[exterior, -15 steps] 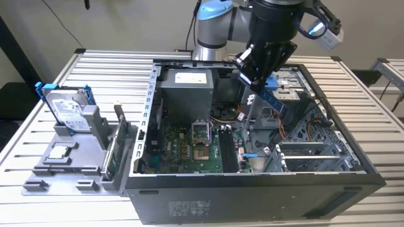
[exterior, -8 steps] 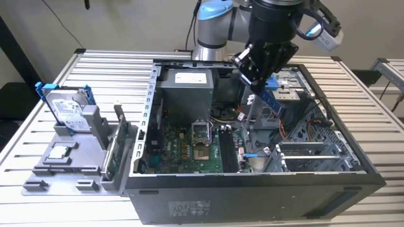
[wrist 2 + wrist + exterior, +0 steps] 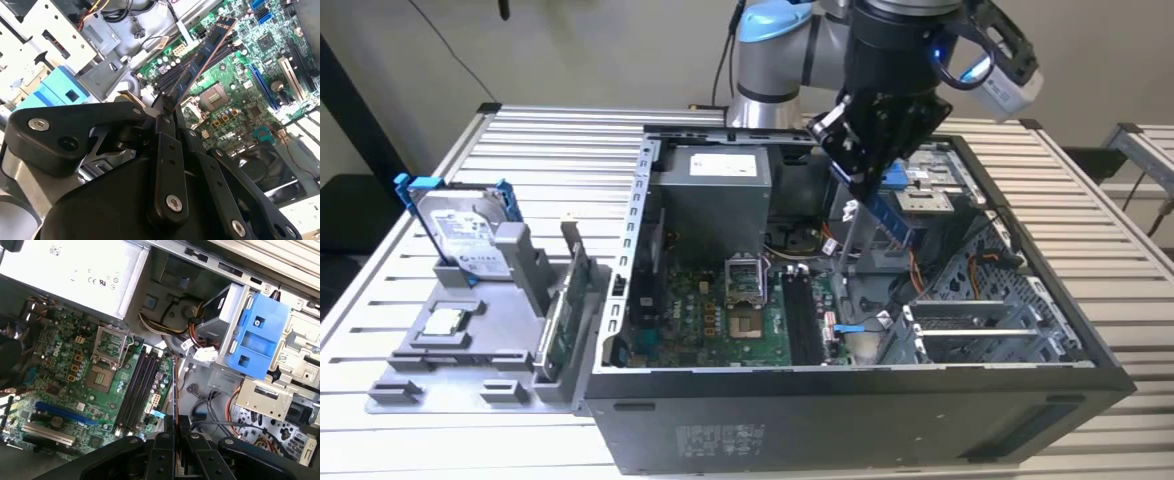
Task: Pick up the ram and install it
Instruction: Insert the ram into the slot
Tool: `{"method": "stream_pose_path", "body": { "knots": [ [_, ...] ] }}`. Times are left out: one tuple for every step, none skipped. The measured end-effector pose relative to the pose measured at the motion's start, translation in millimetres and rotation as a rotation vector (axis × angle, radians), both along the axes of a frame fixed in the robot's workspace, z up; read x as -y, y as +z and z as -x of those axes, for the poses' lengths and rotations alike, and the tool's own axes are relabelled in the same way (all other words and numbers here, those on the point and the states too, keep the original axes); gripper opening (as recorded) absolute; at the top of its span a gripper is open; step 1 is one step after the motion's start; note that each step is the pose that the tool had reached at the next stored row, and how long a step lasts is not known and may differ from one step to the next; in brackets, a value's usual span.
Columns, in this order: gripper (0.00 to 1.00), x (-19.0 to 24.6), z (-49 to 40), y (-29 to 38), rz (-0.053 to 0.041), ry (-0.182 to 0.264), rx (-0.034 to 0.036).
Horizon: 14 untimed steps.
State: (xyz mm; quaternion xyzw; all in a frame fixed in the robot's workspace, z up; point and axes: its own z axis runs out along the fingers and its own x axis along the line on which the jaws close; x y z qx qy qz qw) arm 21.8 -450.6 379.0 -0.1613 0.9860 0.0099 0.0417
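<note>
My gripper (image 3: 865, 172) hangs over the open computer case and is shut on the ram (image 3: 898, 218), a long dark blue-black stick that slants down from the fingers. In the second wrist view the ram (image 3: 200, 57) runs out from the gripper (image 3: 165, 112) above the green motherboard (image 3: 235, 107). In the first wrist view the ram (image 3: 174, 390) appears edge-on, rising from the gripper (image 3: 177, 427). It sits just beside the black memory slots (image 3: 134, 385), toward the cables. The stick is in the air, apart from the slots (image 3: 798, 310).
On the exterior view's left, a grey holder (image 3: 467, 350) carries a silver hard drive with a blue frame (image 3: 460, 235) and a green circuit card (image 3: 567, 310). Inside the case are the power supply (image 3: 714, 185), a CPU socket (image 3: 102, 375), loose cables (image 3: 200, 405) and a blue drive bracket (image 3: 260, 337).
</note>
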Motion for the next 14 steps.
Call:
{"method": "stream_pose_path", "body": {
  "knots": [
    [0.15, 0.0, 0.0, -0.3, 0.0010, -0.006, -0.0003],
    [0.15, 0.1, 0.1, -0.7, 0.0020, -0.012, -0.0008],
    [0.15, 0.1, 0.1, -1.0, 0.0026, -0.019, -0.0017],
    [0.15, 0.0, 0.1, -1.4, 0.0030, -0.027, -0.0028],
    [0.15, 0.0, 0.2, -1.9, 0.0037, -0.032, -0.0041],
    [0.15, 0.0, 0.1, -2.3, 0.0042, -0.037, -0.0068],
    [0.15, 0.0, 0.1, -2.6, 0.0047, -0.042, -0.0107],
    [0.15, 0.0, 0.2, -2.8, 0.0053, -0.047, -0.0153],
    [0.15, 0.0, 0.2, -3.0, 0.0063, -0.051, -0.0208],
    [0.15, 0.0, 0.2, -3.1, 0.0082, -0.056, -0.0276],
    [0.15, 0.1, 0.2, -3.2, 0.0099, -0.060, -0.0359],
    [0.15, 0.1, 0.1, -3.2, 0.0115, -0.065, -0.0443],
    [0.15, 0.0, 0.1, -3.2, 0.0129, -0.070, -0.0513],
    [0.15, 0.0, 0.1, -3.2, 0.0143, -0.075, -0.0567]
  ]
}}
